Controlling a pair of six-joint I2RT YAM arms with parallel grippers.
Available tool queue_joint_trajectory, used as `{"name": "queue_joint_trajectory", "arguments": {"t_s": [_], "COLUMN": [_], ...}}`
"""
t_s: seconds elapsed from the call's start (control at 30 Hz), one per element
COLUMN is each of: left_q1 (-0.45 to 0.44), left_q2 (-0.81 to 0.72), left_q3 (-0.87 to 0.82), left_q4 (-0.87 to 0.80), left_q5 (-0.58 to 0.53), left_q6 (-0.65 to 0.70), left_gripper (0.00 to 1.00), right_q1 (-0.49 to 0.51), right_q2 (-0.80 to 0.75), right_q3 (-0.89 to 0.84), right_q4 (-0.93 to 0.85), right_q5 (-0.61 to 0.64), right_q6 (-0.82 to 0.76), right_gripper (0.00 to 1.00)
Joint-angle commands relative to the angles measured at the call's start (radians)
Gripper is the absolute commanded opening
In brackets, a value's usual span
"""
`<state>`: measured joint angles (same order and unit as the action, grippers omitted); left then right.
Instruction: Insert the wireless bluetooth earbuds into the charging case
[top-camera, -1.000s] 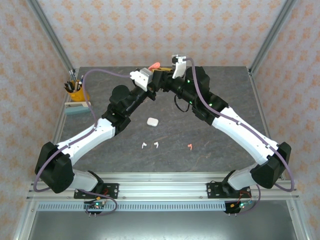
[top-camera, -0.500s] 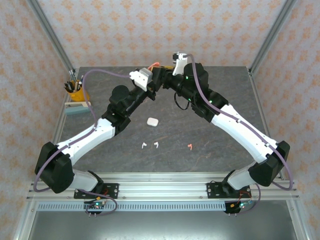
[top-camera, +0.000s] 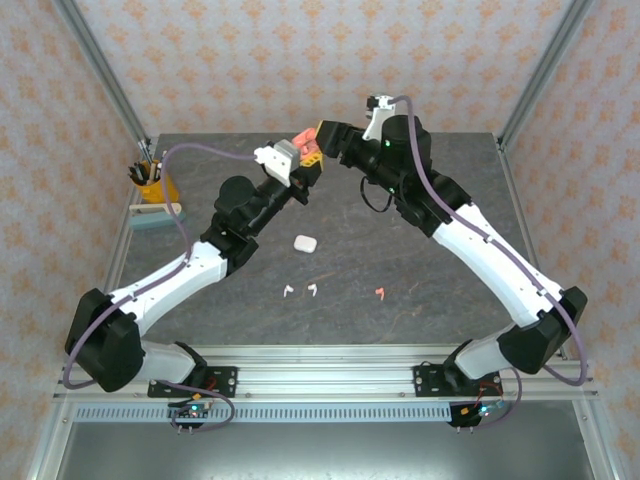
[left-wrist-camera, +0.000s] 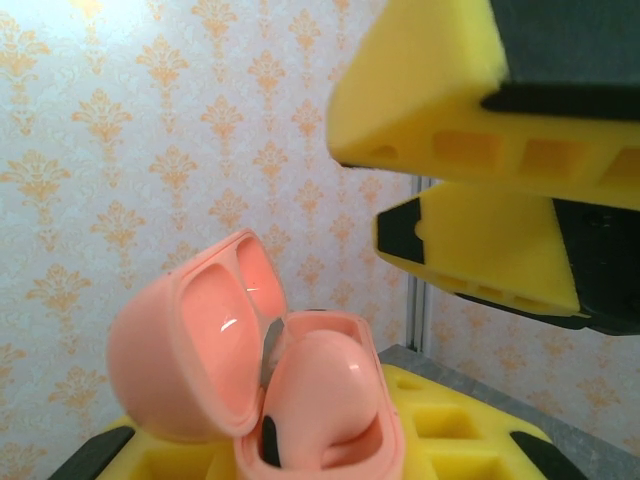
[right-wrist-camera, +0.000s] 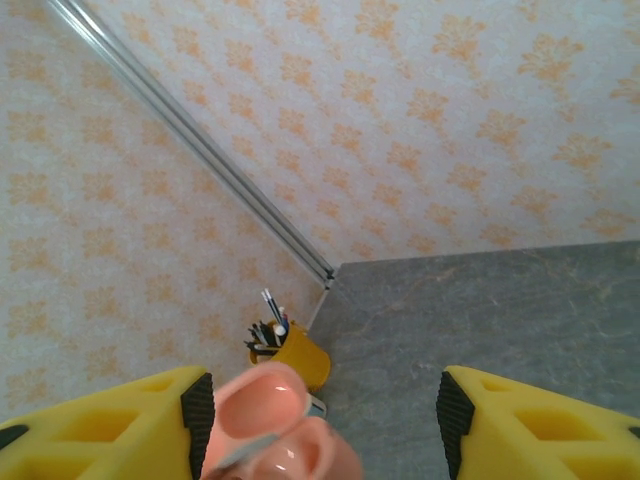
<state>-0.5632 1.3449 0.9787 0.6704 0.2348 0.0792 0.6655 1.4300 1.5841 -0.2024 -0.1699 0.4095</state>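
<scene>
The left gripper (left-wrist-camera: 320, 455) pinches the open coral charging case (left-wrist-camera: 190, 350), a coral earbud (left-wrist-camera: 322, 385) seated inside, aloft just beyond the spread fingers of the right gripper (right-wrist-camera: 325, 410).

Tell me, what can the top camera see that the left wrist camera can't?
Top camera: the white case, two white earbuds and one pink earbud lying on the table, plus the pencil cup. Left wrist camera: the inside of the open lid. Both: the pink case, held by the left gripper, with the right gripper open near it.
</scene>
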Motion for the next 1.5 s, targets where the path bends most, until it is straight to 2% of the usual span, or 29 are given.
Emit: {"name": "queue_joint_trajectory", "arguments": {"t_s": [0.0,0.23,0.53,0.73,0.97,1.1,1.47], "left_q1": [-0.007,-0.008,-0.002,0.003,0.005,0.006,0.006], "left_q2": [-0.038,-0.072,-0.112,-0.128,-0.122,-0.120,-0.116], "left_q3": [-0.025,-0.083,-0.128,-0.132,-0.125,-0.120,-0.114], "left_q4": [0.043,0.015,-0.019,-0.030,-0.029,-0.029,-0.038], "left_q5": [0.021,0.026,0.012,0.011,0.012,0.015,0.017], "left_q6": [0.004,0.007,0.020,0.022,0.019,0.019,0.024], "left_gripper": [0.00,0.00,0.00,0.00,0.00,0.00,0.00], "right_q1": [-0.017,-0.056,-0.081,-0.080,-0.067,-0.051,-0.008], "right_q2": [-0.064,-0.119,-0.054,0.052,0.127,0.173,0.254], "right_q3": [-0.004,-0.110,-0.410,-0.517,-0.529,-0.529,-0.556], "right_q4": [-0.090,-0.340,-0.575,-0.596,-0.633,-0.650,-0.634], "right_q5": [0.068,0.186,0.203,0.077,-0.006,-0.002,0.044], "right_q6": [0.037,0.090,0.195,0.096,-0.050,-0.077,-0.074], "right_gripper": [0.62,0.64,0.67,0.63,0.59,0.56,0.55]}}
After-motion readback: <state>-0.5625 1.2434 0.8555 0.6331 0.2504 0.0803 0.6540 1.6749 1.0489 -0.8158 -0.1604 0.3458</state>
